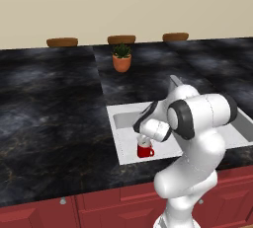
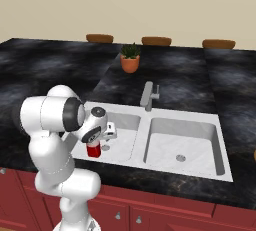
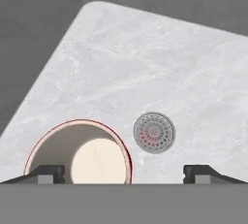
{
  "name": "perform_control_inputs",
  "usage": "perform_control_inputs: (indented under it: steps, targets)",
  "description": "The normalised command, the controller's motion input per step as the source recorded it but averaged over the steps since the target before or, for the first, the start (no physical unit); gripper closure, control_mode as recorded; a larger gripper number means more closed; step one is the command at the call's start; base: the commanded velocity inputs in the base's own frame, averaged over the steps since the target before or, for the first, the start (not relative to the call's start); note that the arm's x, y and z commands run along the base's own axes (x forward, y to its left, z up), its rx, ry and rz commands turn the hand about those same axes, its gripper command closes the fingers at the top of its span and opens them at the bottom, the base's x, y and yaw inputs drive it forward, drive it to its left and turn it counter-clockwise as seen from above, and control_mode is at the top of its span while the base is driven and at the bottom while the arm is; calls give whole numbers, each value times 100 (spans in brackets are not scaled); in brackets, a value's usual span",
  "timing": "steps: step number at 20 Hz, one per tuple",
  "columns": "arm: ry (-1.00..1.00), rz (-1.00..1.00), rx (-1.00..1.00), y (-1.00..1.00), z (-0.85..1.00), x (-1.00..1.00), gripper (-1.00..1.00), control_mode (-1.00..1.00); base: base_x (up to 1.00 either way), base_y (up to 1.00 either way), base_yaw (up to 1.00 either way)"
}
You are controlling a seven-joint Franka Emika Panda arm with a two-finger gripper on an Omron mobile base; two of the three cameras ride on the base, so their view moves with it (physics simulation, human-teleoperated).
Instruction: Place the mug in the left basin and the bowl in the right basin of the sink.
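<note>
Plainly the jaws stand wide apart in the hand view: the two dark tips sit far left and far right at the bottom, and the gripper (image 3: 124,172) grips nothing. Between and just beyond the tips, nearer the left one, the mug (image 3: 79,156) stands upright on the floor of the left basin (image 3: 145,72), its red rim and white inside seen from above; whether the left tip touches the rim I cannot tell. Just past the mug, toward the other tip, lies the round grey drain (image 3: 154,132).

By my judgement the mug's placing is as good as done, and the step in hand is to clear away. A clean lift straight up along the gripper's own line, jaws kept wide, should avoid nudging the rim or the handle and tipping the mug.

From the base views comes what the hand view lacks: the mug (image 1: 145,150) upright below the gripper (image 1: 143,135), its small handle, the faucet (image 2: 148,95), the sink (image 2: 220,170) in black stone, and the right basin (image 2: 195,140) bare beyond it. I see no bowl there, so the second half of the task looks undone.
</note>
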Motion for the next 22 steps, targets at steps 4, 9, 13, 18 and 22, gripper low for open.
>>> perform_control_inputs:
  steps: [4,9,13,18,22]
  targets:
    - [-2,0,0,0,70,-7,-100,-100,0,0,0]
    - [0,-1,0,0,79,-6,-100,-100,0,0,0]
    - [0,-3,0,0,86,-6,-100,-100,0,0,0]
    - [2,-3,0,0,80,-11,-100,-100,0,0,0]
    - [0,-2,0,0,64,-32,-100,-100,0,0,0]
